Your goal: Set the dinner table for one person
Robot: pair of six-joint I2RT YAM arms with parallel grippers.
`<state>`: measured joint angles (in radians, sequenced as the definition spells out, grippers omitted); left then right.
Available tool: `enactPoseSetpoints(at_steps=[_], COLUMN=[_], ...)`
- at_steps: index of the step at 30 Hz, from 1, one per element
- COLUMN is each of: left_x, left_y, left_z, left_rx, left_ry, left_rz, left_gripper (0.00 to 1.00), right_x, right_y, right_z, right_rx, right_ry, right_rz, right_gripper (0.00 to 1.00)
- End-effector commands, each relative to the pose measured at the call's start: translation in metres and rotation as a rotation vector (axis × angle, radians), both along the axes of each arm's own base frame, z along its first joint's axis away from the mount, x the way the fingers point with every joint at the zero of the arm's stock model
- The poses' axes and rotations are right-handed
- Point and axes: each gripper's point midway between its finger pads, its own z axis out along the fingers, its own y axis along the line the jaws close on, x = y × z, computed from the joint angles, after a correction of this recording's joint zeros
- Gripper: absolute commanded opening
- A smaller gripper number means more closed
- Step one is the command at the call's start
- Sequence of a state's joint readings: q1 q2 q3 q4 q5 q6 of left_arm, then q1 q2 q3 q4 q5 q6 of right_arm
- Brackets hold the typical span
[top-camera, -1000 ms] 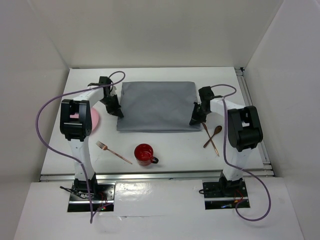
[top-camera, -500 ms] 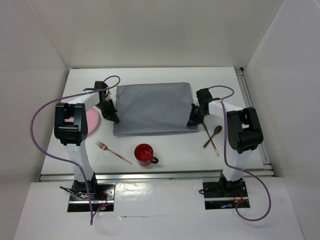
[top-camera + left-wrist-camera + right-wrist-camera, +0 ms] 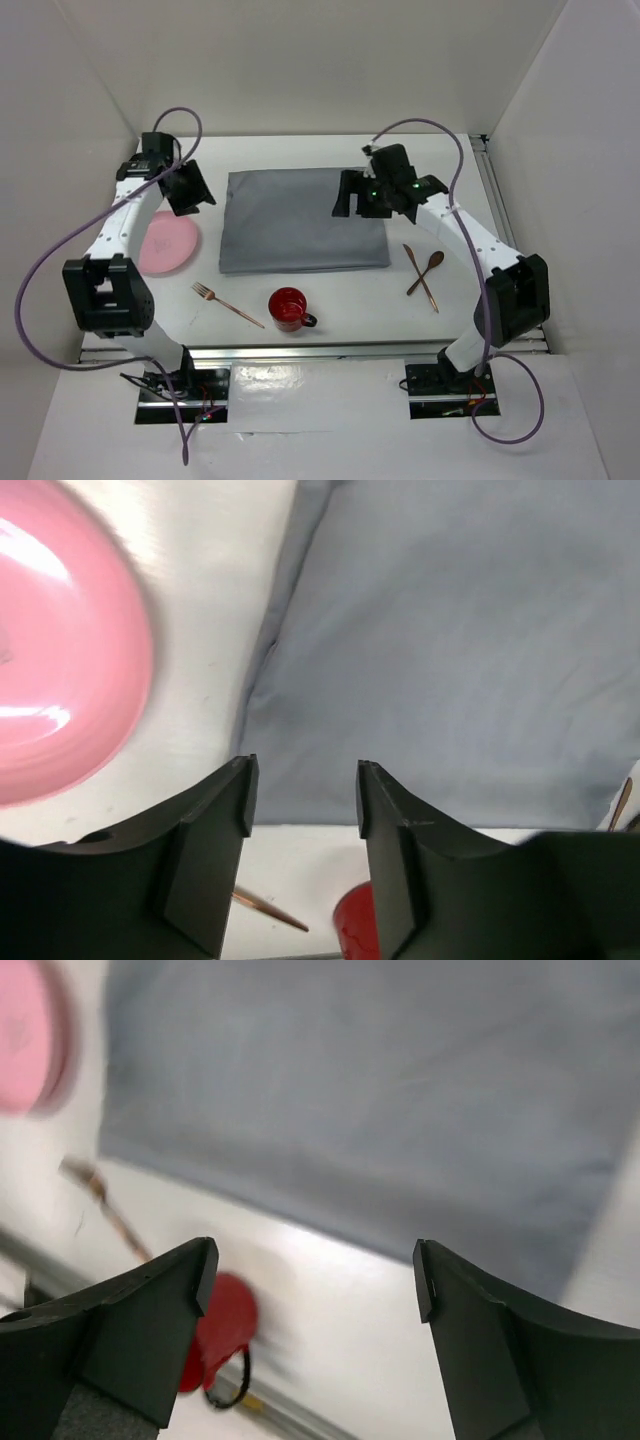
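Observation:
A grey cloth point(image 3: 300, 220) lies flat on the white dinner table point(image 3: 340, 290). A pink plate point(image 3: 168, 245) sits left of the cloth. Along the front lie a copper fork point(image 3: 228, 303) and a red mug point(image 3: 288, 308), with a spoon point(image 3: 428, 268) and a knife point(image 3: 420, 275) to the right. My left gripper point(image 3: 192, 190) hangs open by the cloth's left edge, holding nothing point(image 3: 303, 775). My right gripper point(image 3: 347, 196) hovers open over the cloth's right part, also holding nothing point(image 3: 315, 1260). Both wrist views look down on the cloth point(image 3: 450, 650) point(image 3: 370, 1090).
White walls close in the table on the left, back and right. A metal rail point(image 3: 310, 350) runs along the near edge. The arms' purple cables point(image 3: 40, 290) loop at both sides. The mug point(image 3: 225, 1330) and the plate point(image 3: 60, 680) show in the wrist views.
Both grippers opened and let go of the cloth's near corners, then lifted away. The left went back and left, the right swung back over the cloth. The cloth ended slightly further left.

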<state>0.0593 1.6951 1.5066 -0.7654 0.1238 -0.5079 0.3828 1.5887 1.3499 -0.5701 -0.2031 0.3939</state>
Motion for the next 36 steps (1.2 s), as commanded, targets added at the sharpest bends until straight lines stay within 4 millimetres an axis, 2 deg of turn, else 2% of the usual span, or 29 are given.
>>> enactPoseSetpoints(at_steps=[1,2,3,4,5,6,7,8,9,10,14,15,19,21,22,26,27,28,29,30,32,33,34,35,36], left_x=[-0.030,-0.035,-0.039,-0.049,-0.055,-0.058,-0.063,-0.066,-0.065,-0.067,-0.070,-0.073,-0.076,-0.076,-0.078,-0.078,-0.078,-0.076,-0.076,-0.075,-0.075,-0.075,-0.075,-0.075,-0.077], left_y=[0.017,0.022,0.023,0.027,0.032,0.031,0.035,0.033,0.029,0.030,0.027,0.028,0.030,0.030,0.029,0.028,0.028,0.028,0.027,0.026,0.026,0.028,0.030,0.032,0.031], left_z=[0.009,0.021,0.022,0.014,0.015,0.023,0.019,0.020,0.025,0.025,0.023,0.022,0.021,0.024,0.021,0.021,0.021,0.025,0.025,0.029,0.029,0.028,0.028,0.027,0.024], left_rx=[0.024,0.021,0.025,0.024,0.026,0.022,0.023,-0.004,-0.019,-0.025,-0.028,-0.021,-0.002,-0.001,-0.002,-0.010,-0.010,-0.002,-0.006,-0.012,-0.006,0.004,0.013,0.020,0.019], left_ry=[0.002,-0.041,-0.052,-0.037,-0.040,-0.079,-0.081,-0.082,-0.104,-0.107,-0.098,-0.085,-0.088,-0.098,-0.089,-0.090,-0.090,-0.102,-0.104,-0.114,-0.115,-0.114,-0.113,-0.112,-0.103], left_rz=[0.086,0.110,0.127,0.142,0.168,0.177,0.191,0.183,0.172,0.163,0.131,0.136,0.125,0.125,0.125,0.120,0.120,0.111,0.097,0.092,0.083,0.090,0.096,0.102,0.102], left_gripper=[0.63,0.66,0.67,0.71,0.72,0.72,0.73,0.73,0.73,0.73,0.73,0.73,0.73,0.73,0.73,0.73,0.73,0.73,0.73,0.73,0.73,0.73,0.73,0.73,0.73], right_x=[-0.052,-0.063,-0.081,-0.092,-0.101,-0.119,-0.131,-0.138,-0.153,-0.161,-0.177,-0.174,-0.184,-0.186,-0.185,-0.182,-0.178,-0.177,-0.172,-0.169,-0.158,-0.148,-0.147,-0.130,-0.115], right_y=[0.048,0.057,0.073,0.078,0.085,0.097,0.100,0.108,0.119,0.124,0.135,0.137,0.150,0.149,0.149,0.150,0.154,0.151,0.148,0.147,0.143,0.150,0.142,0.132,0.134], right_z=[0.005,0.003,0.001,-0.009,-0.014,-0.015,-0.026,-0.027,-0.030,-0.041,-0.070,-0.072,-0.089,-0.104,-0.108,-0.113,-0.102,-0.098,-0.091,-0.076,-0.058,-0.034,-0.026,-0.018,0.003], right_rx=[-0.056,-0.073,-0.093,-0.115,-0.124,-0.124,-0.140,-0.129,-0.141,-0.155,-0.233,-0.232,-0.243,-0.283,-0.291,-0.305,-0.291,-0.298,-0.311,-0.320,-0.350,-0.332,-0.364,-0.382,-0.358], right_ry=[0.012,0.013,0.002,0.018,0.021,0.017,0.038,0.029,0.029,0.044,0.069,0.070,0.074,0.092,0.099,0.087,0.060,0.060,0.038,0.029,-0.005,-0.050,-0.045,-0.055,-0.082], right_rz=[0.204,0.234,0.287,0.311,0.326,0.367,0.396,0.415,0.461,0.486,0.487,0.471,0.498,0.492,0.477,0.450,0.440,0.421,0.401,0.391,0.337,0.313,0.288,0.235,0.199], right_gripper=[0.93,0.93,0.93,0.93,0.93,0.93,0.93,0.94,0.94,0.94,0.93,0.90,0.83,0.78,0.74,0.40,0.31,0.15,0.08,0.03,0.00,0.00,0.00,0.00,0.00])
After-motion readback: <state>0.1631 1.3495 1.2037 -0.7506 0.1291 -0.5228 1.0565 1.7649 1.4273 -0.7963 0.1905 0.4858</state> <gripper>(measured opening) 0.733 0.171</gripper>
